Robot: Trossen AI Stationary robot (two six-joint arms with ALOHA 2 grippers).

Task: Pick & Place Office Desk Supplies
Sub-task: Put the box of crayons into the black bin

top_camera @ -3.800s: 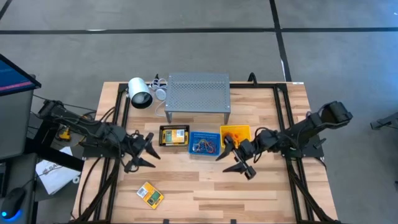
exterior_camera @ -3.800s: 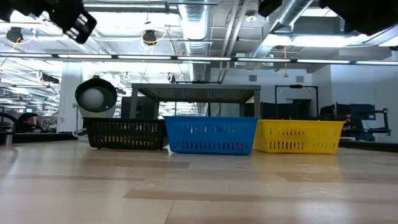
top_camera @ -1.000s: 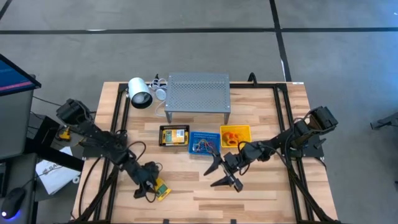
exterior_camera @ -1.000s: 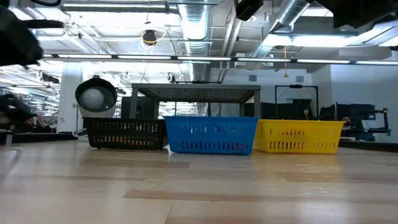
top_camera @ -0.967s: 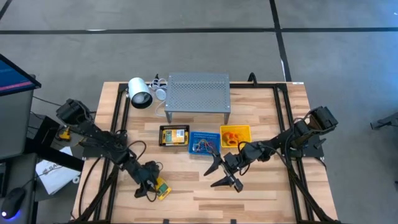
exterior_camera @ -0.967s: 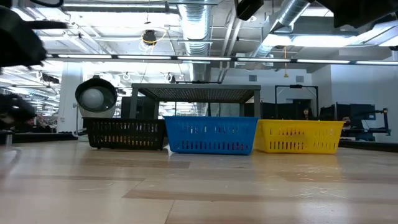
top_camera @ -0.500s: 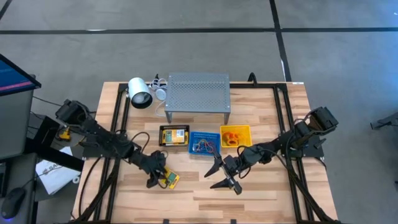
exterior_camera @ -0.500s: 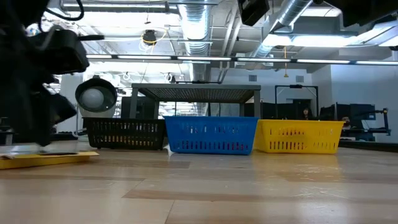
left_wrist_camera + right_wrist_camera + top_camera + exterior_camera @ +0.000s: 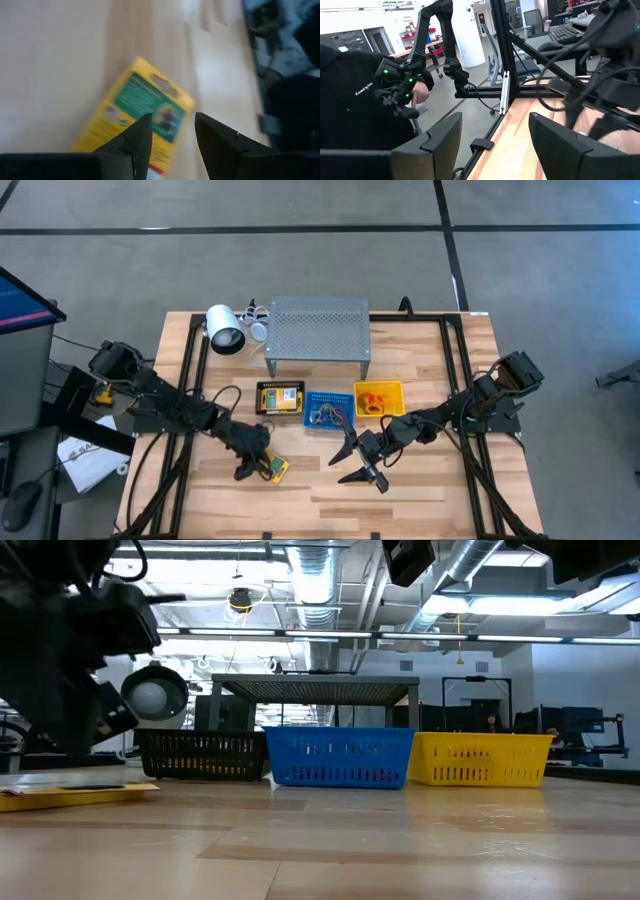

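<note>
A flat yellow-and-green pack (image 9: pixel 273 469) lies on the wooden table, left of centre near the front; in the low view it (image 9: pixel 75 796) shows flat at table level. My left gripper (image 9: pixel 256 463) is just above it, coming from the left and slanting down. My right gripper (image 9: pixel 358 465) hangs open over bare wood right of centre, with nothing between its fingers (image 9: pixel 440 145). Three small baskets stand in a row: black (image 9: pixel 279 398), blue (image 9: pixel 328 410), yellow (image 9: pixel 379 397). My left gripper has its fingers just above the pack; they slant down from the table's left. One finger (image 9: pixel 140 142) is over the pack's face, the other over its long edge. The flat pack rests on the wood.
A grey perforated shelf (image 9: pixel 318 330) stands at the far middle with a white cylindrical lamp (image 9: pixel 225 330) to its left. Black frame rails run along both table sides. Bare wood lies along the front, between and in front of the two grippers.
My left gripper has swung toward the table's right and far edge and narrowed its fingers. The pack has gone with it, staying flat and low, then stopped in front of the black basket.
</note>
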